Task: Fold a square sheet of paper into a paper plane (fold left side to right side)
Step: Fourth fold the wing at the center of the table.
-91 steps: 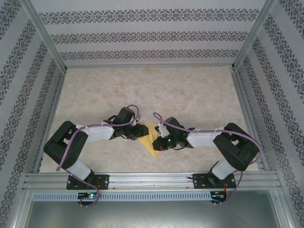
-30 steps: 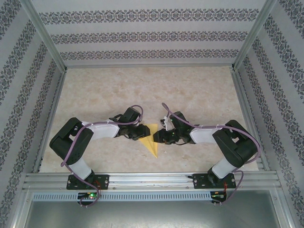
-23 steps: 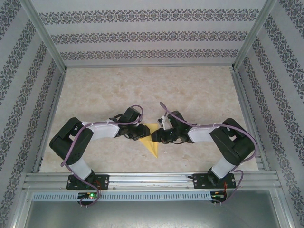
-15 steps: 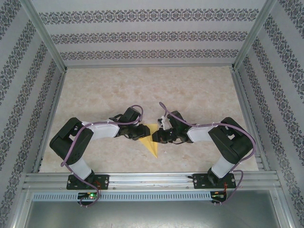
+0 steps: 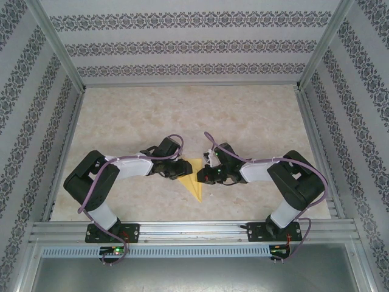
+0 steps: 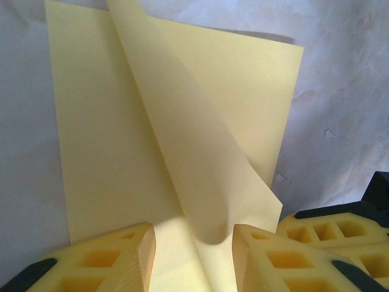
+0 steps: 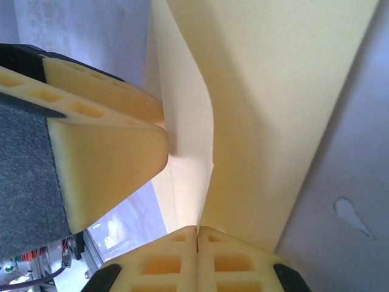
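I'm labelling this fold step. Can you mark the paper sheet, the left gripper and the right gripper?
paper sheet (image 6: 182, 140): left wrist view, on the lifted flap.
left gripper (image 6: 193, 243): left wrist view, midway between its fingertips.
right gripper (image 7: 196, 231): right wrist view, where its closed fingertips meet.

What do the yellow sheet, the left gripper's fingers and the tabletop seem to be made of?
The square sheet of paper: thin matte paper; it curls and creases. The left gripper fingers: matte yellow plastic or foam, with moulded square cells. The tabletop: smooth marbled beige, probably laminate.
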Robot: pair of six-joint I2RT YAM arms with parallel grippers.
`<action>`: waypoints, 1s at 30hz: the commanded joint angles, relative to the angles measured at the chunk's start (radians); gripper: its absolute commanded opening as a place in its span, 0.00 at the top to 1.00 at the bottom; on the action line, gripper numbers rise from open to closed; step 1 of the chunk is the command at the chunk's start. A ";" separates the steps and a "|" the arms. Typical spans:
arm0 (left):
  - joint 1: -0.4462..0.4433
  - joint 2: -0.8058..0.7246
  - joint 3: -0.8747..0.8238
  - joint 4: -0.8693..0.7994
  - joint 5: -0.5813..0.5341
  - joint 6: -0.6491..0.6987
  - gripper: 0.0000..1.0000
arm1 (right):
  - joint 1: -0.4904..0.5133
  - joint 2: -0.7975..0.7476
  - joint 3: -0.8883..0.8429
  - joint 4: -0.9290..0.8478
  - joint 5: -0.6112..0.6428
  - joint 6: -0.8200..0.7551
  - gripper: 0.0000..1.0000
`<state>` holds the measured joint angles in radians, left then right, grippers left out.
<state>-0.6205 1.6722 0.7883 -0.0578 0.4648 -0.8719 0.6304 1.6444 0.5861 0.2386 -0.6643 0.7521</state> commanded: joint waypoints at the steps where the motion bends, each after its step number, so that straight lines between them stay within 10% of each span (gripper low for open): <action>1: -0.012 0.017 0.003 -0.082 -0.036 0.008 0.61 | -0.008 -0.027 -0.009 -0.038 0.033 -0.033 1.00; 30: -0.012 0.012 -0.009 -0.076 -0.039 0.004 0.61 | -0.018 0.027 -0.002 -0.068 0.072 -0.059 1.00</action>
<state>-0.6209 1.6722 0.7883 -0.0601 0.4618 -0.8719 0.6170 1.6508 0.5861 0.1913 -0.6174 0.7219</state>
